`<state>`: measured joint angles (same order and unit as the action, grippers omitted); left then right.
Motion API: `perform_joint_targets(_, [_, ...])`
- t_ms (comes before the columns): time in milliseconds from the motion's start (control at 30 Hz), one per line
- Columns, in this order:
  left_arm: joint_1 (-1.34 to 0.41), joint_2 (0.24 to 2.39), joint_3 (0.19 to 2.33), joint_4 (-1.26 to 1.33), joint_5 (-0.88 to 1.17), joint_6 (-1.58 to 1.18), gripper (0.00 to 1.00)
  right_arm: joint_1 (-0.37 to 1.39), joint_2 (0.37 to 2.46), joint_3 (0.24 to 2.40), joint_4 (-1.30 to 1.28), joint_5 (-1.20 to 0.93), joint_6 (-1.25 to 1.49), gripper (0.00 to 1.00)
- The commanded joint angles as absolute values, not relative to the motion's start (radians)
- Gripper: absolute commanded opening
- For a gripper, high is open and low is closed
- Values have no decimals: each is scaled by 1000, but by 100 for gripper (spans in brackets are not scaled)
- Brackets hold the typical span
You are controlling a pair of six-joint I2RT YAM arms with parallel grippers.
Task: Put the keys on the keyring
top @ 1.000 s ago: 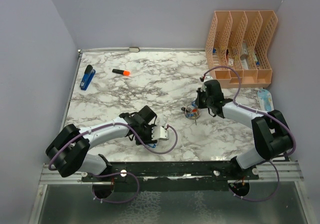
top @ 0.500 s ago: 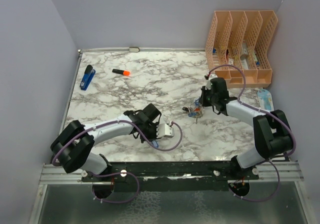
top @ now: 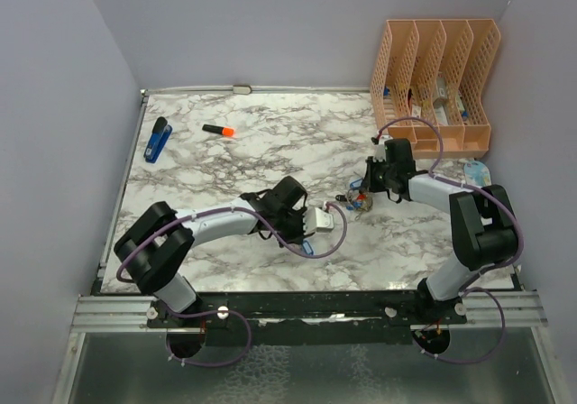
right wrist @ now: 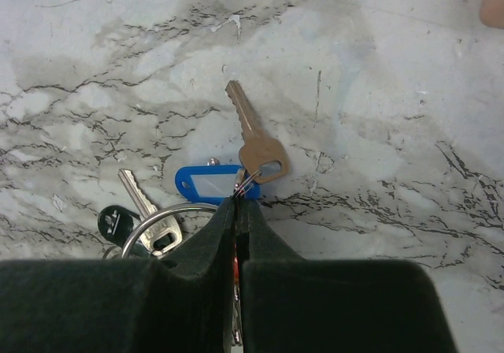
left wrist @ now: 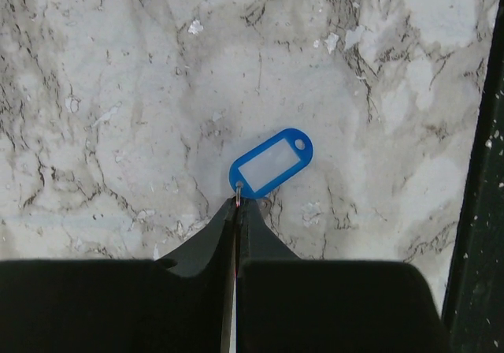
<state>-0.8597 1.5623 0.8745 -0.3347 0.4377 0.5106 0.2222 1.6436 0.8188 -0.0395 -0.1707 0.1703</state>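
Currently, the left gripper (left wrist: pixel 238 205) is pinching the tag (left wrist: pixel 270 162) by its loop, just ahead of the tips; the right gripper (right wrist: pixel 239 202) is pinching the keyring (right wrist: pixel 177 206) cluster; both should be gripping firmly while aligning loop to ring.

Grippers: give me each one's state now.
Left gripper: closed, gripping the blue key tag at its end.
Right gripper: closed, gripping the small ring through the brown key.

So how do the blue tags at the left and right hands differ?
The left tag, at the left hand, lies alone on marble, slanted; the right tag, at the right hand, lies level, crowded by a bronze key, a silver key and the keyring. Both are blue with pale windows.
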Motion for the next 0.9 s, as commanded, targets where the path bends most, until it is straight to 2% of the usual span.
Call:
perform_joint_targets(0, [-877,1611,876,-211,487,495,2,218,1656,844,-37,-204,157,1])
perform_joint_targets(100, [-885,1632,890,-190,475,496,7,218,1654,852,-43,-200,154,1])
perform_joint_targets(267, [-886,1652,900,-175,447,492,31,216,1647,849,-40,-198,156,1])
perform_joint_targets(400, [-887,1636,879,-125,438,443,38,216,1641,842,-39,-201,158,1])
perform_joint_targets(633, [-885,1623,864,-14,470,333,40,215,1630,836,-44,-194,159,1])
perform_joint_targets(867, [-866,1607,664,481,509,77,37,215,1608,828,-24,-186,171,1])
